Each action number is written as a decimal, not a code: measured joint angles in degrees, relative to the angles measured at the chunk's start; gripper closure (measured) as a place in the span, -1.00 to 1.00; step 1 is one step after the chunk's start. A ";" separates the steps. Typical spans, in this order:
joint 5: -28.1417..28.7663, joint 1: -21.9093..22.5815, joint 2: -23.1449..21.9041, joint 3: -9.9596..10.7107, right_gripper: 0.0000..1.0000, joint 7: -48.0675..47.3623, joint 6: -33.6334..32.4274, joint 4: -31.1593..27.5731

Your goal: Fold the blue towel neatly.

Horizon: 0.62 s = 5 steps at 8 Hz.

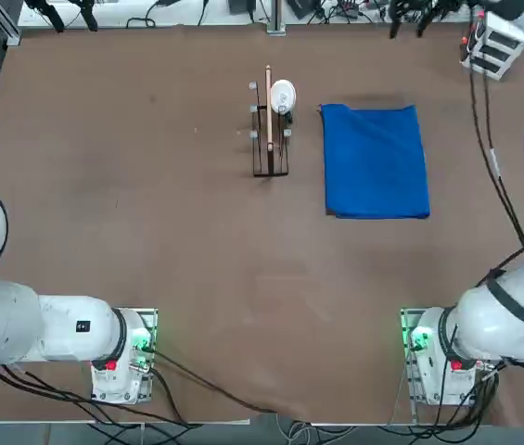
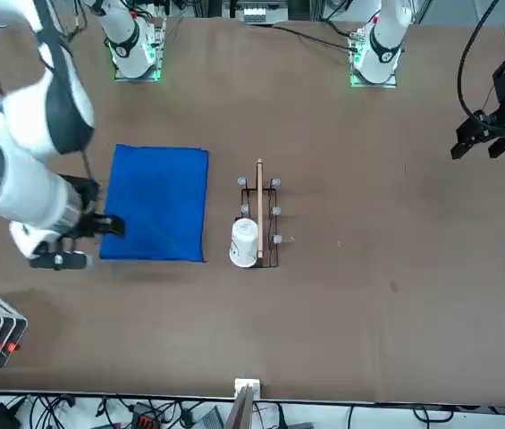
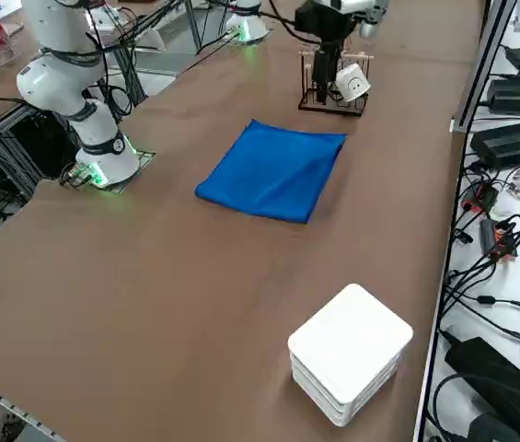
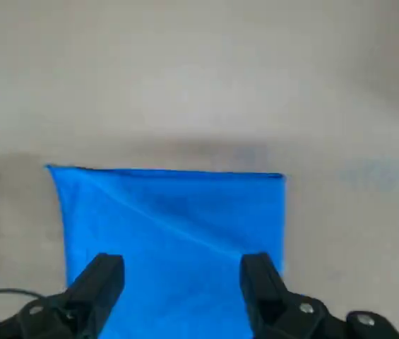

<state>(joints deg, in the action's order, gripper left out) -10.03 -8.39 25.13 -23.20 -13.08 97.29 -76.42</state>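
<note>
while right end effector (image 4: pixel 178 282) hovers spread, blue towel (image 1: pixel 376 160) lies flat (folded rectangle, faint diagonal crease).

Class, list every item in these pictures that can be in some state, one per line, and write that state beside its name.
blue towel: lying flat on the table as a neat rectangle, touched by nothing.
right gripper: open, empty, held above the towel.
small wire rack: upright beside the towel, apart from it.
white round object: resting at the rack's far end.
white box: closed, near the table edge.
</note>
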 joint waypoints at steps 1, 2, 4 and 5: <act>0.00 -1.21 -2.22 0.00 -1.00 1.48 -0.68 -0.45; 0.01 -1.75 -4.30 -0.01 -1.00 2.12 -1.64 -0.80; 0.01 -1.64 -7.64 0.13 -1.00 2.15 -3.12 -1.45; 0.04 -0.67 -8.86 1.83 -1.00 2.37 -3.46 -1.75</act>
<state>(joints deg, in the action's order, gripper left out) -9.99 -9.06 16.26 -21.37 -10.71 93.82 -78.17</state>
